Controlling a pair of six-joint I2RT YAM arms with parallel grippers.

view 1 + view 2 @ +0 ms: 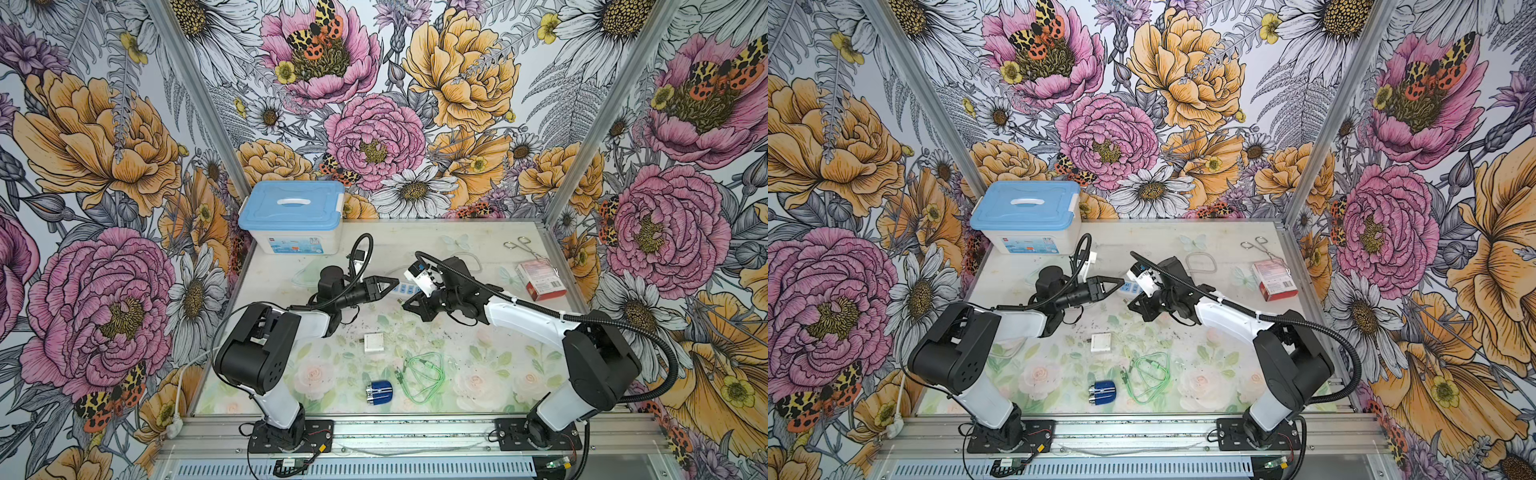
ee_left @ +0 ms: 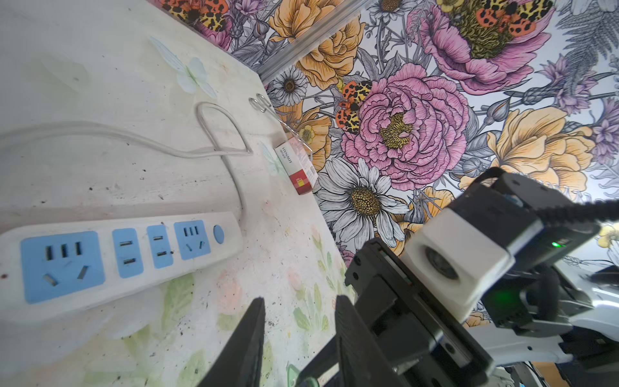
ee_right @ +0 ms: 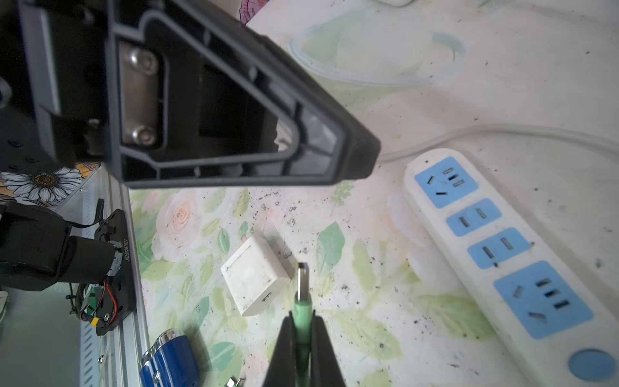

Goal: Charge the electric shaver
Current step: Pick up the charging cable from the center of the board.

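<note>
As the right gripper point(image 3: 303, 320) pinched the green USB plug point(image 3: 303, 300) tight by its sleeve, the metal tongue stuck out bare, a hold that appeared chosen to leave it free for the port of the white charger cube point(image 3: 254, 279) lying on the table point(image 1: 478, 249) below. The left gripper point(image 2: 299, 310), its fingers partly apart and holding nothing, hung just beside the white power strip point(image 2: 117, 254), seemingly on hand to steady a part. The electric shaver point(image 1: 379, 392) lay untouched near the table's front edge. It was well apart from both grippers, at about 6 o'clock from them in both top views. The cube was at its 12 o'clock and the loose green cable point(image 1: 422, 376) coiled at its 3 o'clock.
</note>
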